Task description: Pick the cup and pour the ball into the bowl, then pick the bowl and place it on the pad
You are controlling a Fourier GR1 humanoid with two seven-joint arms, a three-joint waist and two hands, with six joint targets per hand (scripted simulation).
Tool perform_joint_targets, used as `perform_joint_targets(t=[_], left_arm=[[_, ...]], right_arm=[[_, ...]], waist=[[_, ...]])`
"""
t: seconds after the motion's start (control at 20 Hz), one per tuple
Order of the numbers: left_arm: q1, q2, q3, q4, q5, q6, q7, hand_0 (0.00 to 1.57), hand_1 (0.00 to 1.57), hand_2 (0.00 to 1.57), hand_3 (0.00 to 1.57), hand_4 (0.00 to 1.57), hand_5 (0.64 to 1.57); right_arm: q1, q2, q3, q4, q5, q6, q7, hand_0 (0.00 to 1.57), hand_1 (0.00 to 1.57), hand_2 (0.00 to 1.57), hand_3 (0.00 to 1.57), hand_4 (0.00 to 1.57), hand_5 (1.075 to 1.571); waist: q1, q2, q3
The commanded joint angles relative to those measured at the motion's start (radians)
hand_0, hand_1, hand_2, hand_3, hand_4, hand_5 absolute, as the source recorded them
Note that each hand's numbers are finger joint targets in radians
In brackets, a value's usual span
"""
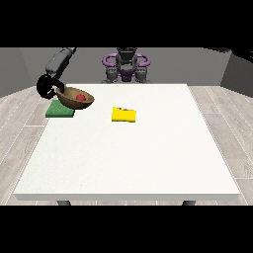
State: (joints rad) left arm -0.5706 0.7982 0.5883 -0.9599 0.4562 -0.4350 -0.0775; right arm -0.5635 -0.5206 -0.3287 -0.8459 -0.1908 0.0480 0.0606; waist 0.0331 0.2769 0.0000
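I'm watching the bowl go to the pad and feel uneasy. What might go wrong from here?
1. The bowl sits tilted in the hand at the view's left, so the red ball might roll out.
2. The bowl overhangs the green pad's right edge, so it may land partly on the table.

One bowl (76,98), one ball (80,98), one pad (60,110), one cup (124,114)
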Motion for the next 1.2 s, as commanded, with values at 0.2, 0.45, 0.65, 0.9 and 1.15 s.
perform_joint_targets(t=[0.2, 0.45, 0.65, 0.9, 1.15], left_arm=[[0.004, 0.001, 0.026, -0.169, 0.054, 0.035, 0.008, 0.00, 0.00, 0.00, 0.00, 0.67, 1.559], [0.008, 0.032, 0.084, -0.228, 0.120, 0.032, 0.022, 0.00, 0.00, 0.00, 0.00, 0.70, 1.560], [0.061, 0.038, 0.102, -0.309, 0.154, 0.060, 0.095, 0.00, 0.00, 0.00, 0.00, 0.69, 1.557], [0.111, -0.022, 0.056, -0.301, 0.131, 0.045, 0.069, 0.00, 0.00, 0.00, 0.00, 0.69, 1.557], [0.085, 0.032, 0.061, -0.264, 0.161, 0.060, 0.141, 0.00, 0.00, 0.00, 0.00, 0.68, 1.554]], right_arm=[[-0.004, -0.123, -0.131, 0.245, -0.035, 0.107, -0.278, 1.57, 1.57, 1.57, 0.00, 0.97, 1.570], [-0.056, -0.258, -0.179, 0.329, -0.044, 0.184, -0.357, 1.57, 1.57, 1.57, 0.00, 0.99, 1.571], [-0.066, -0.304, -0.172, 0.411, -0.019, 0.204, -0.366, 1.57, 1.57, 1.57, 0.00, 0.98, 1.570], [-0.056, -0.249, -0.112, 0.409, 0.027, 0.177, -0.347, 1.57, 1.57, 1.57, 0.35, 0.98, 1.570], [-0.032, -0.163, -0.066, 0.435, 0.054, 0.190, -0.351, 1.57, 1.57, 1.57, 0.88, 1.00, 1.564]], waist=[[0.049, 0.169, 0.0033], [0.029, 0.261, 0.0034], [0.043, 0.230, 0.0031], [0.053, 0.144, 0.0007], [0.019, 0.091, 0.0009]])
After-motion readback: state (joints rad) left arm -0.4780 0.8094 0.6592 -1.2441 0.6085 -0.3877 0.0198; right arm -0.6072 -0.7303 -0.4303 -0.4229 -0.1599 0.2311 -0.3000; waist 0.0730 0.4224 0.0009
